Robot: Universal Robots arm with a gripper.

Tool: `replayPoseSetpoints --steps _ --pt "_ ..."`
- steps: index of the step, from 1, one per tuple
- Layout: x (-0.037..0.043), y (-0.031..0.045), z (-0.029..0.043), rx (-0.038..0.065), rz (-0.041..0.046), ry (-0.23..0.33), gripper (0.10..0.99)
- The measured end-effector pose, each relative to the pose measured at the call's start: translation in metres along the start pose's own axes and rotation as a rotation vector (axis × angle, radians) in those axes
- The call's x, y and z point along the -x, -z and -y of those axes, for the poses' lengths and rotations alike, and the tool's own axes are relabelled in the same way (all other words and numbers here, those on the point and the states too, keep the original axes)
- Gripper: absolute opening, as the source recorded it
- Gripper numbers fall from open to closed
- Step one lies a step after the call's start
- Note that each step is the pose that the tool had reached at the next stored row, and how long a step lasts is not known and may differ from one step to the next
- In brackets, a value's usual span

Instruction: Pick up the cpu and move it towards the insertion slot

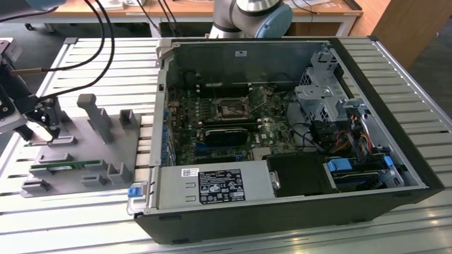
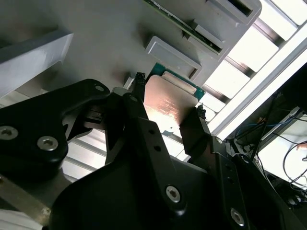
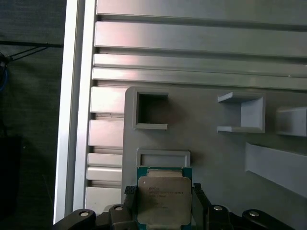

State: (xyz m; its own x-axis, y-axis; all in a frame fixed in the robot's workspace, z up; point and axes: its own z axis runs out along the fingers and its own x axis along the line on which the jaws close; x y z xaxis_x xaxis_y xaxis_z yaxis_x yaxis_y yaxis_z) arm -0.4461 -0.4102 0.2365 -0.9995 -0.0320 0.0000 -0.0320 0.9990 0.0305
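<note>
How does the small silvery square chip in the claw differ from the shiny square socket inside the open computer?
The small silvery cpu has a solid metal top with a green edge; the insertion slot is a shiny frame around a dark centre. The cpu is clamped in the gripper over the grey tray; the insertion slot lies on the motherboard inside the black case. Both are square.

Tool [image 3: 164, 191] tight on the cpu [image 3: 163, 207]
</note>
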Motion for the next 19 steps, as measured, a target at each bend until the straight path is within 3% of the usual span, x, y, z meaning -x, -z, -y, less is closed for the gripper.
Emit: replayPoseSetpoints --steps 19 --pt "0.0000 0.0077 -0.0003 0.000 0.0001 0.000 0.541"
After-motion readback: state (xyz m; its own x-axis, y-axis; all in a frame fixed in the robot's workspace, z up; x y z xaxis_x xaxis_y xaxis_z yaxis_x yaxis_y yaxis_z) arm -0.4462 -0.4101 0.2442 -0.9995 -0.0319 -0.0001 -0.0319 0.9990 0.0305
